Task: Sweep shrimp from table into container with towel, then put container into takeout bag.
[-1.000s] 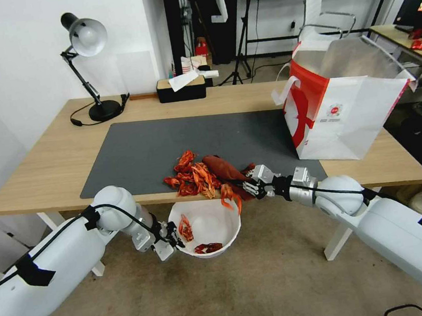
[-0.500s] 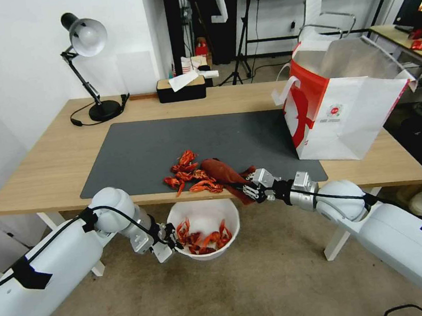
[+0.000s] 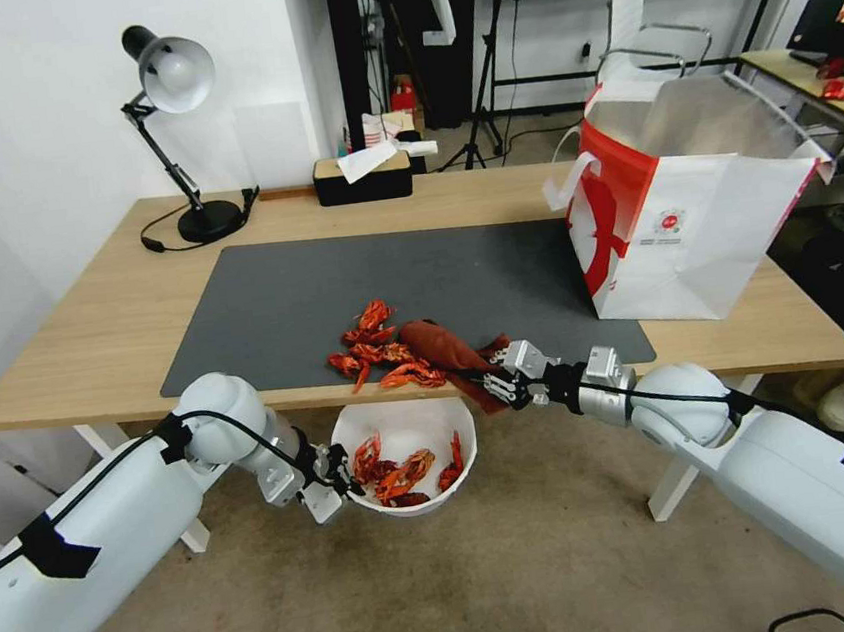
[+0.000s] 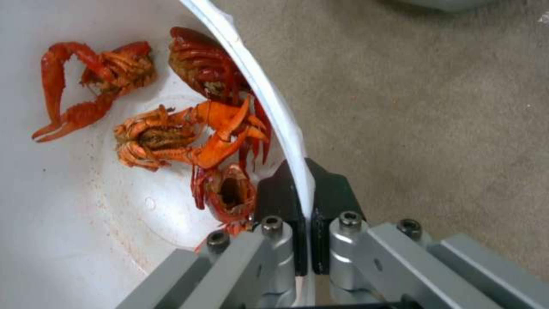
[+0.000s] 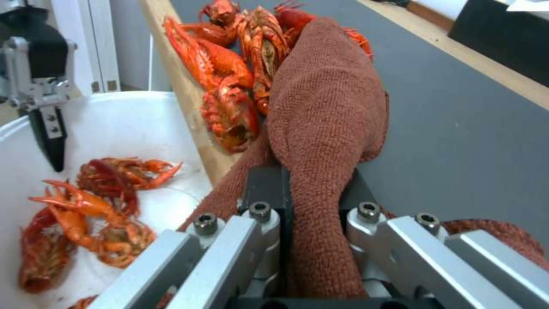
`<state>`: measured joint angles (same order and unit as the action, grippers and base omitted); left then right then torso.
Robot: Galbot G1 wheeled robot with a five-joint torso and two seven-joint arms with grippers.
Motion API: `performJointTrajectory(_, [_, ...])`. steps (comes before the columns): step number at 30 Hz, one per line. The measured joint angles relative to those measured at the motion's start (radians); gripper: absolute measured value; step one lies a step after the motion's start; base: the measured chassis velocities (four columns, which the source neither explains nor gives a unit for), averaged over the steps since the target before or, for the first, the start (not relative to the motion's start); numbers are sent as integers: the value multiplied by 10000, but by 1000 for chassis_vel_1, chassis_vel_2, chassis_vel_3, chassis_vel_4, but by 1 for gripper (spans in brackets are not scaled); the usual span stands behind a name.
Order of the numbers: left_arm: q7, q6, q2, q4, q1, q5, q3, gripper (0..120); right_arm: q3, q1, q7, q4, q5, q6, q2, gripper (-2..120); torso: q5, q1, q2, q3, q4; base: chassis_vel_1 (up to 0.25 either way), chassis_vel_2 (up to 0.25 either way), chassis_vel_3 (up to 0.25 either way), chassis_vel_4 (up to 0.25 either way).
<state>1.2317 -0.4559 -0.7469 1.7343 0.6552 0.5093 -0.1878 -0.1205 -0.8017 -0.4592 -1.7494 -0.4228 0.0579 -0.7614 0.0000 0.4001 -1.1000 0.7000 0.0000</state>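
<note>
The rust-brown towel (image 3: 449, 349) lies bunched with its long axis running from the mat back toward the right hand (image 3: 498, 385), which reaches in low from the right at the near edge of the surface (image 3: 83, 342), pinching the cloth's trailing end. Shrimp (image 3: 377, 346) heaped against the towel's left side sit at the edge. Below the edge, the left hand (image 3: 342, 478), arm extended in front of the surface, is clamped on the rim of the white container (image 3: 408, 422), which holds several shrimp.
</note>
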Motion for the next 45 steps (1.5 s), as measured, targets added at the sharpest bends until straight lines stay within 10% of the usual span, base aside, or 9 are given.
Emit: performJointTrajectory(45, [-34, 61, 223, 302, 250, -5, 246, 0, 849, -1720, -1076, -1461, -268, -109, 366, 7, 0, 0, 0, -1, -1, 0, 0, 0, 0])
